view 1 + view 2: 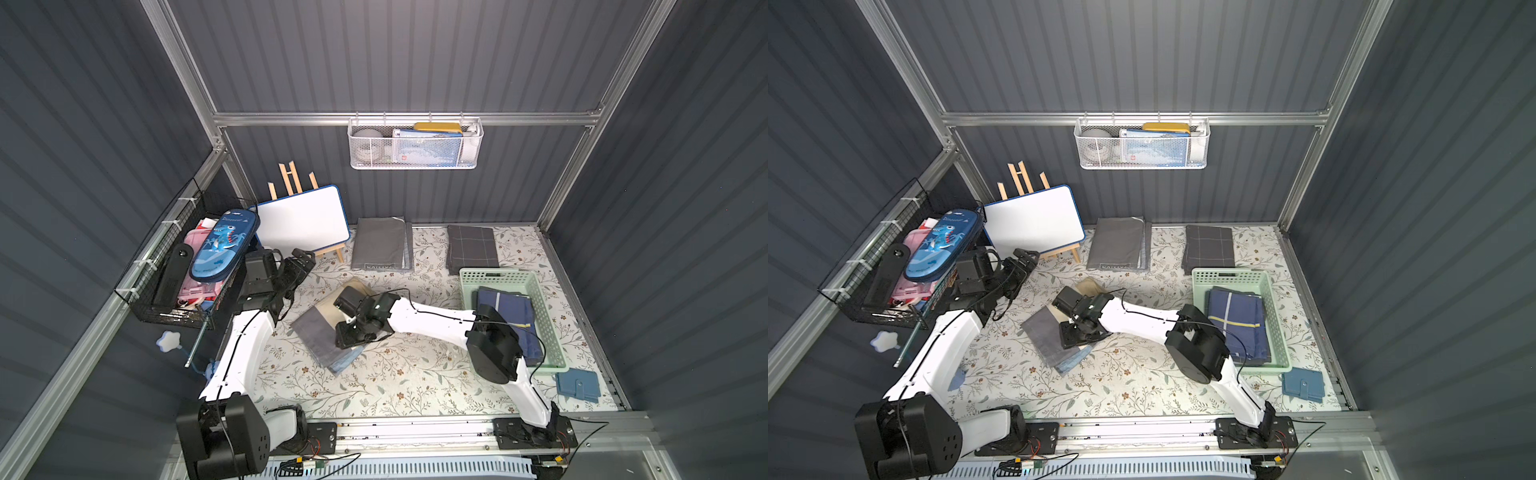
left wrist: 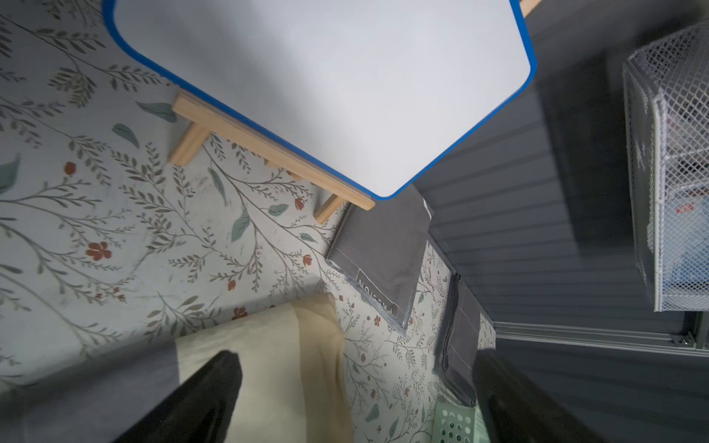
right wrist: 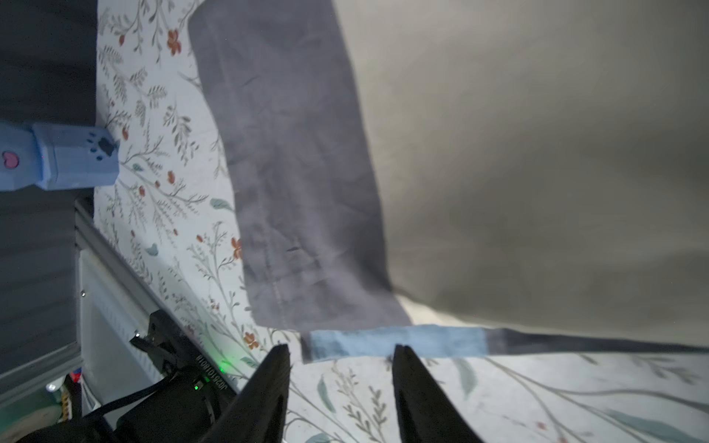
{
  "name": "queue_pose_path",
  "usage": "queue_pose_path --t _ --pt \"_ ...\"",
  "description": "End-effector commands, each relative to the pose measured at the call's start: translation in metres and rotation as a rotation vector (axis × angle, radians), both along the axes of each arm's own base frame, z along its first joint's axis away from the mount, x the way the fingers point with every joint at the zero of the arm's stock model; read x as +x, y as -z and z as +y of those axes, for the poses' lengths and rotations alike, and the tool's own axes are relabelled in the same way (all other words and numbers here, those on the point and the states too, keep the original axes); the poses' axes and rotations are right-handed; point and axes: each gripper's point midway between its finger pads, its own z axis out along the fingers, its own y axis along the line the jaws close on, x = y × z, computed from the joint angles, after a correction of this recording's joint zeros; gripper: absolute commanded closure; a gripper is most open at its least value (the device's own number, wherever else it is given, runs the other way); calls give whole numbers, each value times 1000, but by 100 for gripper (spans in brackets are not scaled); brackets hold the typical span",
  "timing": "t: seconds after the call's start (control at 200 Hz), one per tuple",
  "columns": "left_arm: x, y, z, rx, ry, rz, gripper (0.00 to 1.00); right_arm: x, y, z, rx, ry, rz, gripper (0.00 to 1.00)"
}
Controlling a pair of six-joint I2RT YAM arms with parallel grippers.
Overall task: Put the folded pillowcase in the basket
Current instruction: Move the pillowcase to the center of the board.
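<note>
step: reaching for the grasp; right gripper (image 3: 341,351) is hanging over the edge of the pillowcase (image 1: 316,332), nothing lifted yet
pillowcase: is lying flat in the middle of the table (image 1: 395,386), grey and beige folds, a light-blue layer peeking out at one edge; well apart from the basket (image 1: 490,276)
right jaws: are standing apart, tips just beside the blue edge, nothing between them
left gripper (image 1: 303,254): is sitting wide apart and empty by the whiteboard (image 1: 303,216), off the cloth
basket: is already holding a navy cloth (image 1: 505,311); room on top, I'm judging
next: probably needing one jaw sliding under all layers at that edge, then closing on the whole stack; pinching only the top fold is risking an unfold on the lift
after: lifting clear of the basket wall, carrying across, lowering flat onto the navy cloth
</note>
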Motion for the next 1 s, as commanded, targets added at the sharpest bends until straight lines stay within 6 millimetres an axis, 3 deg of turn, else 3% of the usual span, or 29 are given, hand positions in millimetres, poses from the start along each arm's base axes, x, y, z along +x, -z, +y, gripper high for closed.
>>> queue_pose_path --t 0.0,0.15,0.295,0.46,0.65,0.815,0.996 --pt "-2 -17 10 24 36 -43 1 -6 33 -2 -77 -21 112 51" --pt "-1 -14 13 12 45 -53 1 -15 59 -12 -161 -42 159 52" --pt "-2 -6 10 0 62 -47 0 -23 73 -45 -286 -51 164 52" --pt "-4 -5 10 7 63 -52 1 -33 79 -112 -413 -1 148 53" --pt "-4 4 6 28 103 -62 0 -46 90 -218 -537 116 181 53" --pt "-13 20 -6 -36 141 -77 1 -24 88 -277 -586 222 179 52" --pt "-30 50 -24 -48 240 -15 1 16 69 -305 -585 286 157 52"
